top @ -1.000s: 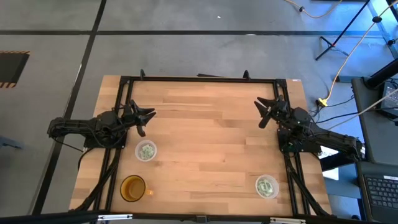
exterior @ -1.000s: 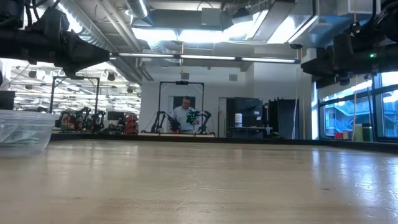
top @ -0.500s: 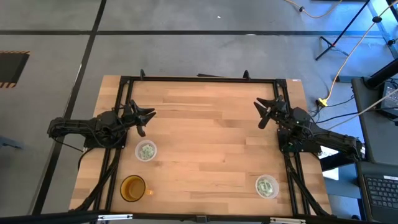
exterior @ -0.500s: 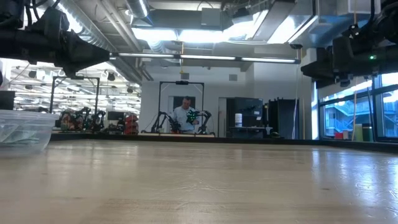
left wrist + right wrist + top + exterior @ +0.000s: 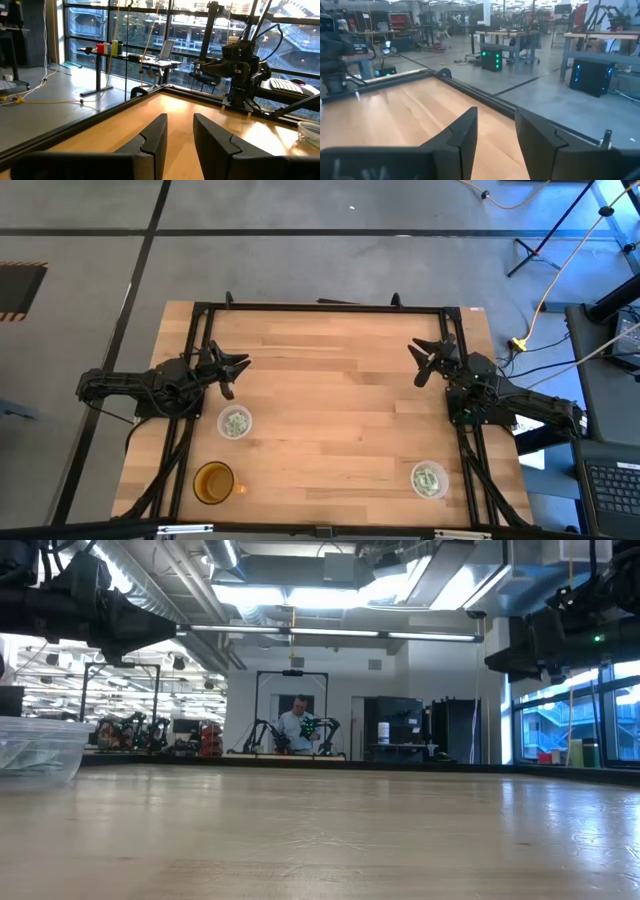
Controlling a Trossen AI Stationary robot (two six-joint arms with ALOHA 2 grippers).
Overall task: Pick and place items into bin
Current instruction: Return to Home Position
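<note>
Pale green and white packets lie in two clear round cups, one [image 5: 235,423] near the table's left side, one [image 5: 429,479] near its near right corner. The left cup [image 5: 35,750] also shows in the low view. An amber cup [image 5: 213,482] stands by the near left corner. My left gripper [image 5: 238,376] hovers open just beyond the left cup, its fingers [image 5: 155,137] spread over bare wood. My right gripper [image 5: 415,365] hovers open at the table's right side, its fingers [image 5: 465,132] over bare wood.
A black frame [image 5: 320,306] runs along the table's far edge and down both sides. The wide wooden middle [image 5: 330,400] holds nothing. A person [image 5: 296,726] stands far back in the room beyond the table.
My right arm has dipped a little; its fingers stay open. The left arm and the cups stand as before.
</note>
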